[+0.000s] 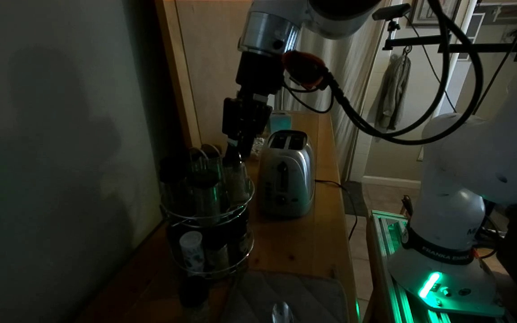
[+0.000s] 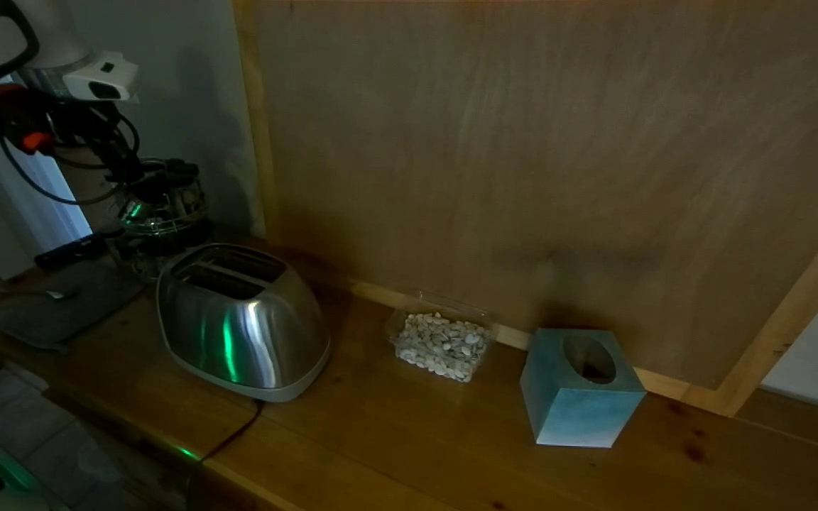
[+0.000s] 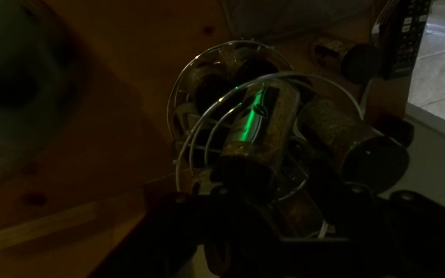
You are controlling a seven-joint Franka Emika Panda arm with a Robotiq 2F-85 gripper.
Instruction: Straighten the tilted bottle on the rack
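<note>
The rack [image 3: 219, 101] is a round two-tier wire carousel full of dark-capped jars; its rim [image 1: 218, 217] also shows in an exterior view. On the upper tier a clear bottle [image 3: 274, 123] with a dark cap and a label catching green light leans toward the rim. The same bottle appears as a pale shape [image 1: 238, 183] below my gripper [image 1: 236, 150]. In the wrist view my gripper [image 3: 287, 182] has its fingers apart. The left finger merges with the dark cap; the right finger [image 3: 319, 173] is on its other side. Contact is too dark to judge.
Close beside the rack stands a silver toaster [image 1: 285, 179]. A grey mat [image 1: 294, 291] with a spoon [image 1: 282, 312] lies in front, near a loose jar [image 1: 194, 294]. A pebble box [image 2: 444, 345] and a blue tissue box [image 2: 583, 411] are farther along. A wall [image 1: 106, 134] borders the rack.
</note>
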